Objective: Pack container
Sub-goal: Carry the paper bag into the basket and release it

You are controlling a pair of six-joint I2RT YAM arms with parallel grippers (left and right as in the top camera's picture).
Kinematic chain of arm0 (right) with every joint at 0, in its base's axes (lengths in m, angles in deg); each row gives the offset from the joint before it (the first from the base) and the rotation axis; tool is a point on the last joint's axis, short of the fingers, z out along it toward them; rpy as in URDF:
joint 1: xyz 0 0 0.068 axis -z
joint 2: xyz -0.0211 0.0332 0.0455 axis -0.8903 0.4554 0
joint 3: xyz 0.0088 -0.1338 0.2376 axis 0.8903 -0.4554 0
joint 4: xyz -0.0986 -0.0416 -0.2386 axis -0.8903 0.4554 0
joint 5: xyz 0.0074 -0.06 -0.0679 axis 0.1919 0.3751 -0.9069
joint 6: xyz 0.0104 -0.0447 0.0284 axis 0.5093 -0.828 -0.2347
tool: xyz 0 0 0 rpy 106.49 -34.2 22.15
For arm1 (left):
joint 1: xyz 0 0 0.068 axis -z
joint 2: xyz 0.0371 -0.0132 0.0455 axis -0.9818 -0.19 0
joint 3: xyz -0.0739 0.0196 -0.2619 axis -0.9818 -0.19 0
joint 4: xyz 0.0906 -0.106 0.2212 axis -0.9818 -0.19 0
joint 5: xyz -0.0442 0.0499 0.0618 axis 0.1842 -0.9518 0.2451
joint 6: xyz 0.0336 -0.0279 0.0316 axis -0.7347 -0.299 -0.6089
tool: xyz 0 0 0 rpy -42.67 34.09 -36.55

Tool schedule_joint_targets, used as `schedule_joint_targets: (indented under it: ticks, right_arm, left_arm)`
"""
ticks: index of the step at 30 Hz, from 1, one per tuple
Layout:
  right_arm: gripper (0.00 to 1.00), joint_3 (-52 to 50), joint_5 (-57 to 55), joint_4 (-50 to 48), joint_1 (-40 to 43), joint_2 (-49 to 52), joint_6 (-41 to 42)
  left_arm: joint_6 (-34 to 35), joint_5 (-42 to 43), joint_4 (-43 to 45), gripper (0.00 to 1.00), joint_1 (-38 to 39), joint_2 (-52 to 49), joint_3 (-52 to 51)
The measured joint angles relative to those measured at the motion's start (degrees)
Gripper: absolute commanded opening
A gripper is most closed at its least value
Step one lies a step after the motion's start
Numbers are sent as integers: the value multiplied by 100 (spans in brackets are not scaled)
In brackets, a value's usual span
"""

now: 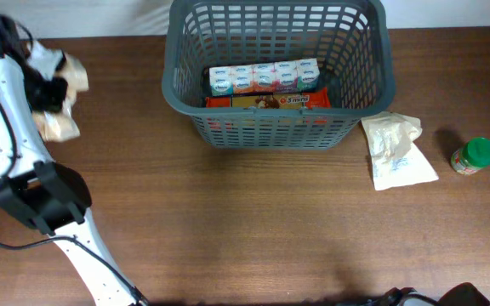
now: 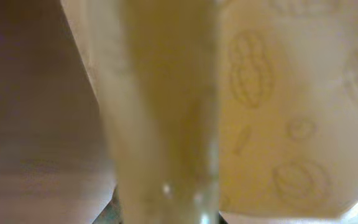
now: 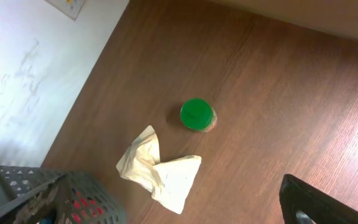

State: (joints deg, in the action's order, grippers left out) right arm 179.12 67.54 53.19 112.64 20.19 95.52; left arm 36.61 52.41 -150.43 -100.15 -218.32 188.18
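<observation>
Brown bench, basket [image 1: 270,127] part-packed. Left fingers [image 1: 48,92] at the beige packet [image 1: 59,127], grip I cannot tell; next I'd lift it across.

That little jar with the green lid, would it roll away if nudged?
The jar seems to stand upright, so a low nudge would likely slide it. Pushed high, it might tip and, being round, roll. It looks rigid, probably easy to grip.

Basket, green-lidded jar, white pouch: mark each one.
Basket [image 1: 270,132], overhead view, front lattice wall.
Green-lidded jar [image 3: 197,114], right wrist view, centre of the lid.
White pouch [image 1: 401,161], overhead view, flat lower half.
</observation>
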Motion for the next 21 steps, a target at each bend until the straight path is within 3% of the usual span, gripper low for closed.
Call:
schedule_joint_targets:
  ticks: [6, 12, 15, 18, 21]
  right_arm:
    - [99, -2, 0, -2, 0, 0, -2]
    - [99, 0, 0, -2, 0, 0, 0]
    - [99, 0, 0, 0, 0, 0, 0]
    - [99, 0, 0, -2, 0, 0, 0]
    - [99, 0, 0, -2, 0, 0, 2]
  left_arm:
    - [-63, 487, 350, 1, 599, 105, 2387]
    - [-1154, 1532, 1200, 1, 1770, 857, 2551]
    - [-1969, 1958, 1261, 2, 2782, 1056, 2583]
    - [-2907, 2070, 1272, 2, 3672, 1038, 2352]
    - [-3429, 2103, 1410, 2, 4343, 944, 1869]
